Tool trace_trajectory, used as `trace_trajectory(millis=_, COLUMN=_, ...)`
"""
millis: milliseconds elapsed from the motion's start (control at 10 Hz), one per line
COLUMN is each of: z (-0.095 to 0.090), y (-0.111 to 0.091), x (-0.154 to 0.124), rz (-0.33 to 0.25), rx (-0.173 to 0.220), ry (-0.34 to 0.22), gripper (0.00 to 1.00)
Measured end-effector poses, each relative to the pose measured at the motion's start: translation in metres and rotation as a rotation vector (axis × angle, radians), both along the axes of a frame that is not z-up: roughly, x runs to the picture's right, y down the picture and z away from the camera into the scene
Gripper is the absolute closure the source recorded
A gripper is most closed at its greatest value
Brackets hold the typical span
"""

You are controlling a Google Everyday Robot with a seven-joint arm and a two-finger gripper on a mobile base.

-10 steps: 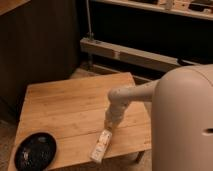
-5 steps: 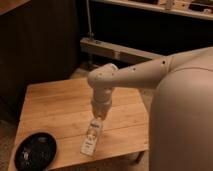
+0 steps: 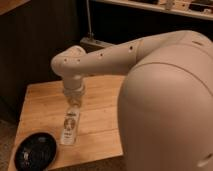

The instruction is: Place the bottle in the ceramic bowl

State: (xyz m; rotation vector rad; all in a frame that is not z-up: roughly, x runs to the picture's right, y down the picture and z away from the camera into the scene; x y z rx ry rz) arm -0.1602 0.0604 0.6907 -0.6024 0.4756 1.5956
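Centrally, the gripper (image 3: 74, 105) hangs over the wooden table (image 3: 42, 107), pointing straight down from the wrist of the white arm (image 3: 105, 55). The arm enters from the right, bends at a rounded elbow approx. above the table's middle & drops vertically. Jaws are clenched on the upper end of the bottle (image 3: 70, 129), which is slim & whitish-clear, w/ a pale printed label facing the camera. The bottle's long axis runs from the gripper down & slightly left toward the table's front edge. Its lower end hangs close to that edge in the view, well clear of the boards. The cap end is not distinguishable. The ceramic bowl (image 3: 35, 152), black, glossy & shallow, sits at the table's front-left corner, left of & slightly below the bottle's lower end as seen in the view. Bowl & bottle are near each other but apart, w/ a strip of bare wood between, so the bottle is outside the bowl. The robot body (image 3: 170, 110), a large smooth white shell, fills the right foreground & hides the table's right side. Behind the table are a dark wall panel (image 3: 35, 45) at left, a metal post (image 3: 89, 20) rising at centre, & a pale shelf edge (image 3: 165, 9) across the top right.
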Motion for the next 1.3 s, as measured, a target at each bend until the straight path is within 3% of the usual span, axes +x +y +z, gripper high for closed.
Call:
trace_trajectory(millis=200, z=-0.001, y=-0.012, x=-0.059, rz=-0.046, rx=0.055, ry=-0.109, gripper=1.00)
trace_trajectory(millis=400, z=0.001, y=-0.001, x=-0.108, rz=-0.083, rx=0.114, ry=-0.212, gripper=1.00)
trace_trajectory(millis=700, z=0.004, y=0.014, x=-0.150, rz=-0.087, rx=0.174, ry=-0.329, gripper=1.00)
trace_trajectory(millis=900, z=0.007, y=0.021, x=-0.170, rz=-0.085, rx=0.192, ry=-0.380, gripper=0.99)
trace_trajectory(millis=1300, z=0.011, y=0.057, x=-0.207, rz=-0.146, rx=0.164, ry=-0.433, gripper=0.62)
